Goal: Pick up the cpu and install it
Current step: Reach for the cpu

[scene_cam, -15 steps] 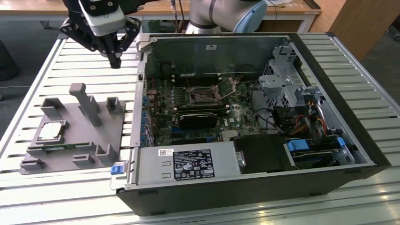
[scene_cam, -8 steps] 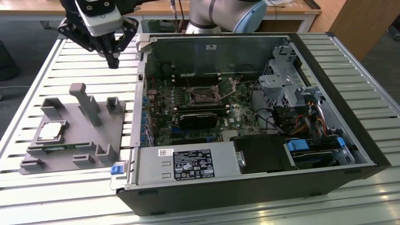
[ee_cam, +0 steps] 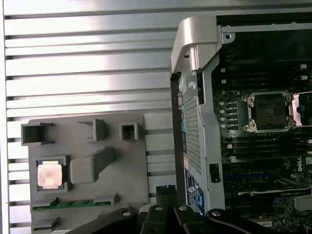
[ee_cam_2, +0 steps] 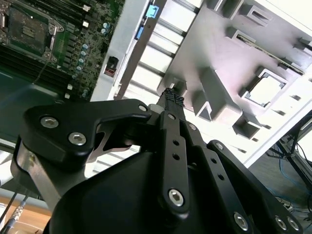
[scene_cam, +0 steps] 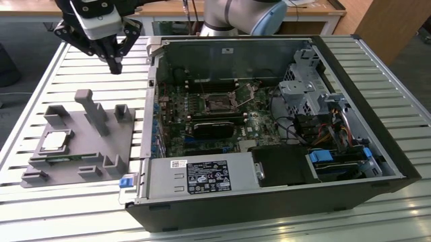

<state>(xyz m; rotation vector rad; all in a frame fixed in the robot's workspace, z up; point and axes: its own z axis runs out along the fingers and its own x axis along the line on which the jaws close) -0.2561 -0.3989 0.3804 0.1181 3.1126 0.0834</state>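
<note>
The cpu (scene_cam: pixel 55 141) is a small silvery square lying flat in a recess of the grey fixture tray (scene_cam: pixel 84 148), at the exterior view's left. It also shows in the first wrist view as the cpu (ee_cam: pixel 50 175) and in the second wrist view as the cpu (ee_cam_2: pixel 265 90). My gripper (scene_cam: pixel 116 66) hangs above the slatted table beyond the tray, near the case's corner, well clear of the cpu. Its fingertips (ee_cam_2: pixel 171 95) are pressed together with nothing between them. The motherboard's black-framed socket (scene_cam: pixel 219 104) lies open inside the case and appears as the socket (ee_cam: pixel 269 111) in the first wrist view.
The open computer case (scene_cam: pixel 269 201) lies on its side on the slatted metal table (scene_cam: pixel 74 80), with a raised rim beside the tray. Upright pegs (scene_cam: pixel 91 111) stand on the tray. A drive cage and cables (scene_cam: pixel 323 116) crowd the case at the exterior view's right.
</note>
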